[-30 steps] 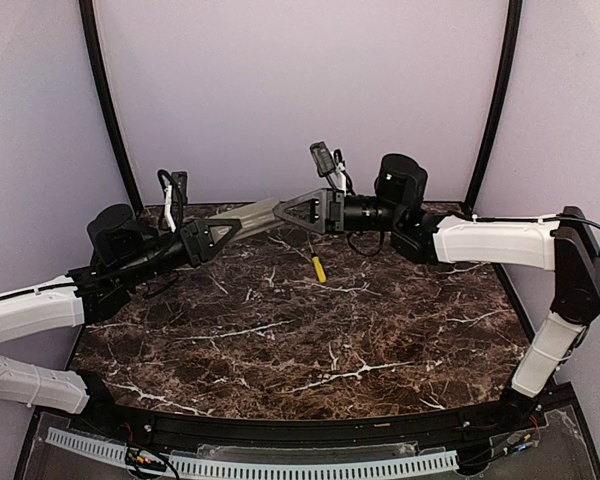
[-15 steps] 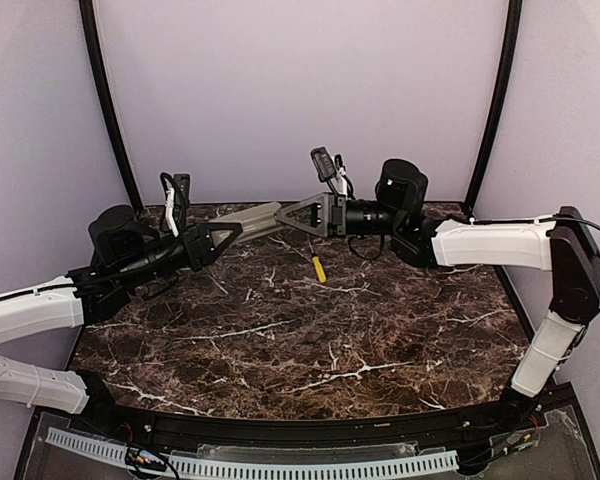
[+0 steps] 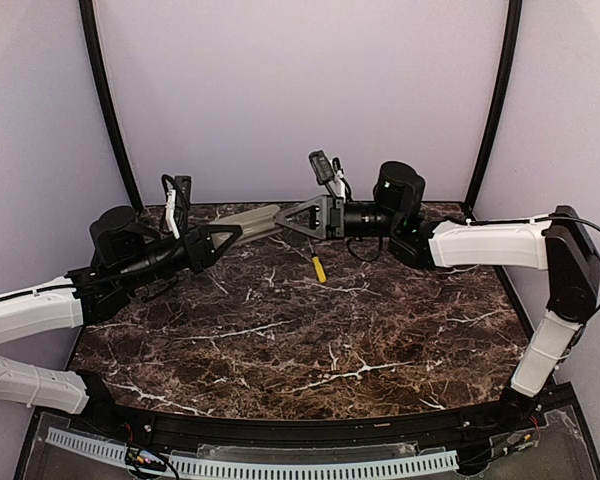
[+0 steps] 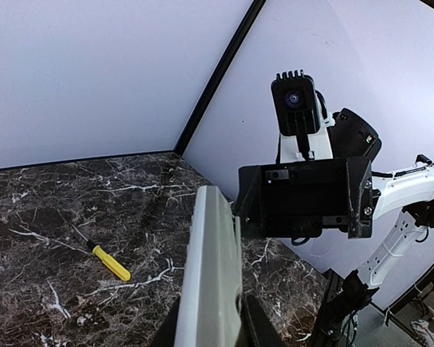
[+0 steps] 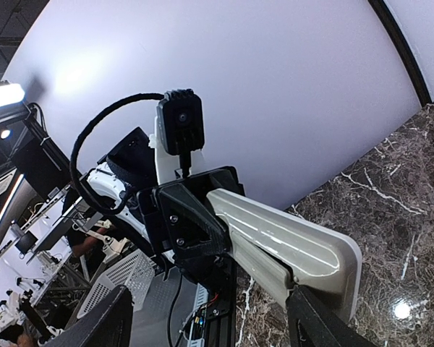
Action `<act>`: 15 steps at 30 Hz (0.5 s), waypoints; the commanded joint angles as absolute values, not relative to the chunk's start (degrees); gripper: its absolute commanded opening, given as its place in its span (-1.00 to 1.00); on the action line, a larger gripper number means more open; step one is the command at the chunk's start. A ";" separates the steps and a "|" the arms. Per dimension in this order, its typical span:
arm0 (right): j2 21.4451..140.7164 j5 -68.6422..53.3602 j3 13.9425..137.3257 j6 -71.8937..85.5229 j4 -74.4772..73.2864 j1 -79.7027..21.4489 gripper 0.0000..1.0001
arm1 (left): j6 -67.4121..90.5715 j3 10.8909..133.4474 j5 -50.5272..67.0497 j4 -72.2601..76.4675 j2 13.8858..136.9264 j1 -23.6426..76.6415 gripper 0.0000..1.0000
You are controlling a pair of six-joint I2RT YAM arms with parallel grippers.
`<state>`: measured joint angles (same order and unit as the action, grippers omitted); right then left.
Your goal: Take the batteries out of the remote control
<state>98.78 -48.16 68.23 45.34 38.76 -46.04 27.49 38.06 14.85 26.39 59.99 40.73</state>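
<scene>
The remote control [image 3: 248, 217], a slim grey-beige bar, is held in the air over the back of the table. My left gripper [image 3: 228, 233] is shut on its near end; in the left wrist view the remote control [image 4: 213, 267] rises from between the fingers of the left gripper [image 4: 217, 331]. My right gripper [image 3: 286, 217] faces its far end, open. In the right wrist view the remote control [image 5: 293, 242] ends beside one finger of the right gripper [image 5: 210, 329], with a cover panel on its lower face. The batteries are hidden.
A yellow-handled screwdriver [image 3: 318, 267] lies on the dark marble table [image 3: 280, 340], below and right of the remote; it shows in the left wrist view too [image 4: 110, 262]. Black frame posts stand at the back corners, with walls close behind.
Both grippers have stayed practically in place, the left one with the remote. Neither jaw opening has changed.
</scene>
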 commanded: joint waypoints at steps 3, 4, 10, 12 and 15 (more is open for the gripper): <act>101.24 -52.34 68.31 46.58 36.40 -47.99 0.44 | 27.21 38.47 17.56 31.47 59.72 42.36 -0.99; 101.33 -52.30 68.26 46.69 36.32 -47.99 0.44 | 27.23 38.45 17.57 31.43 59.60 42.36 -0.99; 101.20 -51.54 67.65 46.50 35.46 -48.08 0.44 | 27.63 36.57 16.99 32.00 58.54 42.32 -0.99; 101.25 -51.01 67.55 46.37 34.96 -48.08 0.43 | 27.42 36.27 16.95 32.01 58.54 42.35 -0.99; 101.34 -49.87 67.88 45.94 32.64 -48.07 0.43 | 26.88 36.06 16.88 31.81 58.56 42.34 -0.99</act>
<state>99.72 -48.21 68.23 45.58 36.69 -46.09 27.55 36.40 14.09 26.52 59.81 40.77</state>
